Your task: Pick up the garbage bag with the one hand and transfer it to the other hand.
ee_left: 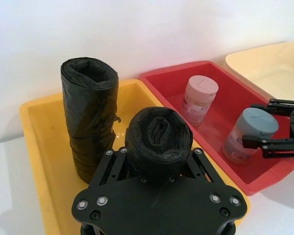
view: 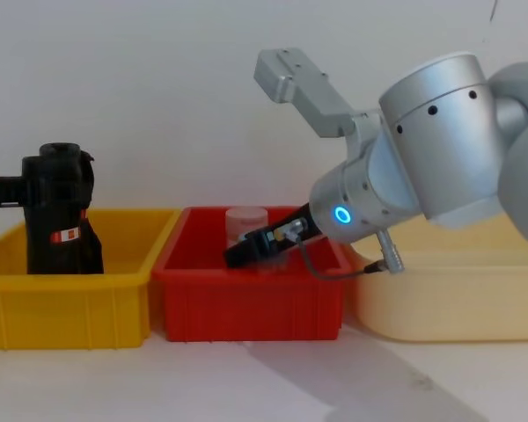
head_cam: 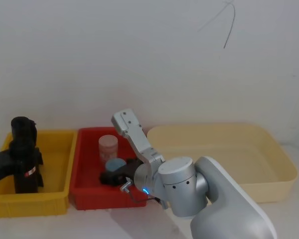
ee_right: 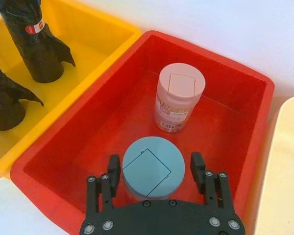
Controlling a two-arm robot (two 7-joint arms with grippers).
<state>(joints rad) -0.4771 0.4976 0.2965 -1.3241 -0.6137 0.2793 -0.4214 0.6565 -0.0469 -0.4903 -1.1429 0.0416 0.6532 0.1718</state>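
Counter (view: 246, 378) lay nearest, white, carrying three bins in a row: a yellow bin (view: 70, 308) on the left, a red bin (view: 246, 308) in the middle and a larger cream bin (view: 440, 308) on the right.

From the near right, the silver-grey arm with the blue ring reached down and left into the red bin. The right gripper (ee_right: 155, 164) hung over the bin's near part with its fingers (ee_right: 112, 171) spread to either side of a blue-lidded jar (ee_right: 152, 181), released rather than clamped. A pink jar (ee_right: 179, 95) stood upright just beyond the blue one, nearer the bin's far wall.

The left gripper (ee_left: 156, 152) came in level from the left edge over the yellow bin. Its fingers (ee_left: 113, 164) were clenched on the garbage bag (ee_left: 157, 129), pressing both sides of the roll just below its crumpled top. The bag stood upright with its lower part inside the yellow bin; whether it touched the bin floor could not be told. A second black roll (ee_left: 88, 117) stood upright just beyond it in the same bin, apart from the fingers.

Farthest back rose a plain white wall (head_cam: 139, 50).
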